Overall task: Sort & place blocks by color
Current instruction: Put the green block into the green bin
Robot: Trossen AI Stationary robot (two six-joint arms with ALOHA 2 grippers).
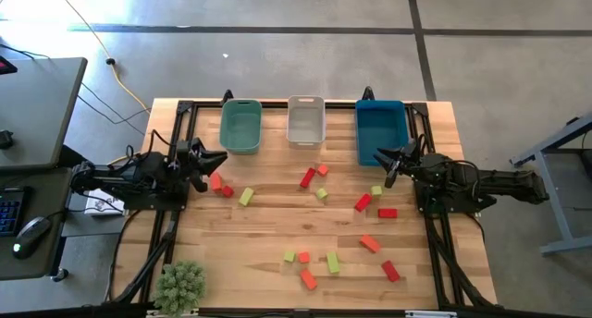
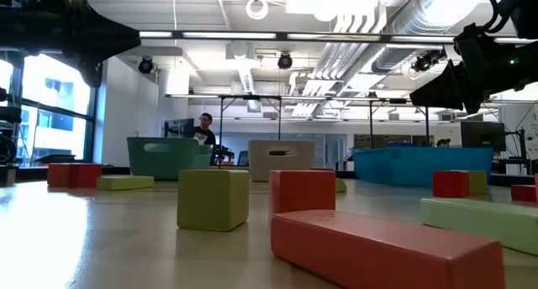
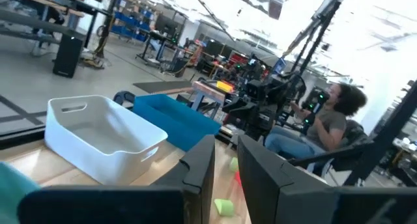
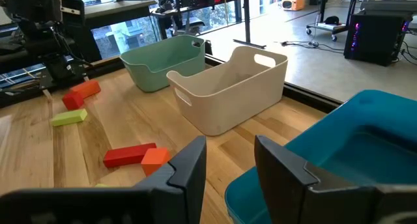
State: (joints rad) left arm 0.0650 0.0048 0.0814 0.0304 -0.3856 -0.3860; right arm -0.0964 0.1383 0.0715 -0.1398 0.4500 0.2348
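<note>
Wooden table (image 1: 277, 216) in an open workshop, blocks (image 1: 319, 216) scattered, three bins along its far edge.

Green bin (image 1: 240, 126), white bin (image 1: 305, 120) and blue bin (image 1: 381, 130) stand side by side; the short bars lie flat, long axes at mixed angles, none lined up with the table's edges; bare wood shows between the bins and the blocks; left end effector (image 1: 220, 160) hangs beside the green bin, fingers slightly apart, holding nothing; right end effector (image 1: 384, 161) hovers at the blue bin's near corner, fingers narrowly apart, empty; a person sits beyond the table.
</note>
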